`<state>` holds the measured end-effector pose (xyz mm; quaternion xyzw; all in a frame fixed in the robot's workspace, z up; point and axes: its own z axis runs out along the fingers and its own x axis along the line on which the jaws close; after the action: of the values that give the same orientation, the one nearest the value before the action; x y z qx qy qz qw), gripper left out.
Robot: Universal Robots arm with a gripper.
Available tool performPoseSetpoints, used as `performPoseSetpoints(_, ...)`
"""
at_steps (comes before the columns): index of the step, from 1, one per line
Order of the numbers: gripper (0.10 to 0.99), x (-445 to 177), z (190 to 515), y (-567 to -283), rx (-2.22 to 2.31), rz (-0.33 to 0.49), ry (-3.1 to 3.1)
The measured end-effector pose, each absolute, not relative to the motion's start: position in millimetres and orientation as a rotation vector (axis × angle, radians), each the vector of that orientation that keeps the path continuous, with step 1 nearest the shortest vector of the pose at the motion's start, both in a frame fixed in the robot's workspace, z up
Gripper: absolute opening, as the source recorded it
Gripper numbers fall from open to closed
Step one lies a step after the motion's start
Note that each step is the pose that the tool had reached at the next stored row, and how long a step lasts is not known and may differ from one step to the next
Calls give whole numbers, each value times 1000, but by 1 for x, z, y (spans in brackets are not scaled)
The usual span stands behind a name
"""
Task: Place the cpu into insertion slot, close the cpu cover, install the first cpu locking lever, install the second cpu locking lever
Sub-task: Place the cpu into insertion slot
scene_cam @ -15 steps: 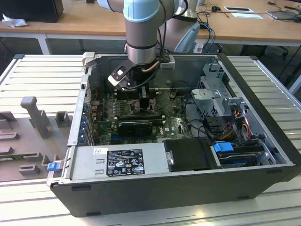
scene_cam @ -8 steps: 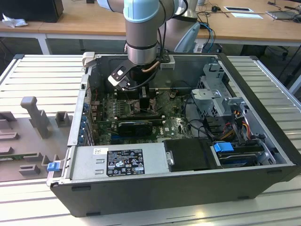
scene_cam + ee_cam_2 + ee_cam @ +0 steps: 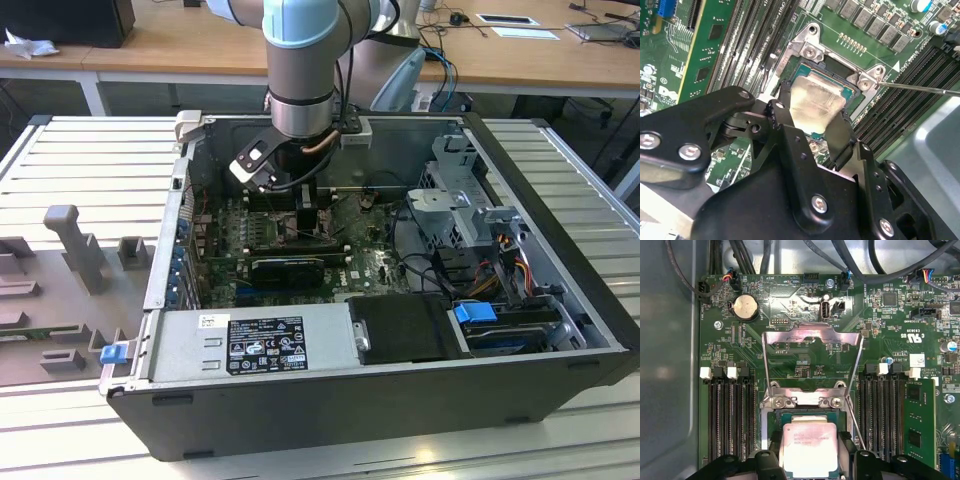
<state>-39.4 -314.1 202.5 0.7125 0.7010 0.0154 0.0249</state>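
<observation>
My gripper point(image 3: 300, 215) reaches down into the open computer case over the motherboard. In both wrist views its black fingers point(image 3: 782, 107) sit on two opposite sides of the cpu point(image 3: 809, 447), a small square chip with a pale silvery face point(image 3: 815, 100), and are shut on it. The cpu lies level within the dark frame of the insertion slot point(image 3: 810, 64); whether it rests fully seated I cannot tell. The cpu cover point(image 3: 812, 335), a thin silvery frame, stands swung open beyond the slot. A thin locking lever rod point(image 3: 920, 89) sticks out beside the slot, unlatched.
Black memory slots flank the socket, one holding a green memory module point(image 3: 919, 415). A coin battery point(image 3: 746, 307) and dark cables point(image 3: 850, 260) lie beyond the cover. A long black card point(image 3: 288, 268), the power supply point(image 3: 250, 345) and a drive cage point(image 3: 470, 215) crowd the case.
</observation>
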Motion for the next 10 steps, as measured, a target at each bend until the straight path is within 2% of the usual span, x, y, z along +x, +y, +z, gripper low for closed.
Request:
performPoseSetpoints(5,522,-39,202,-314,2205,48,2167)
performPoseSetpoints(6,537,-39,202,-314,2205,48,2167)
performPoseSetpoints(7,600,-39,202,-314,2205,48,2167)
performPoseSetpoints(10,600,-39,203,-314,2205,48,2167)
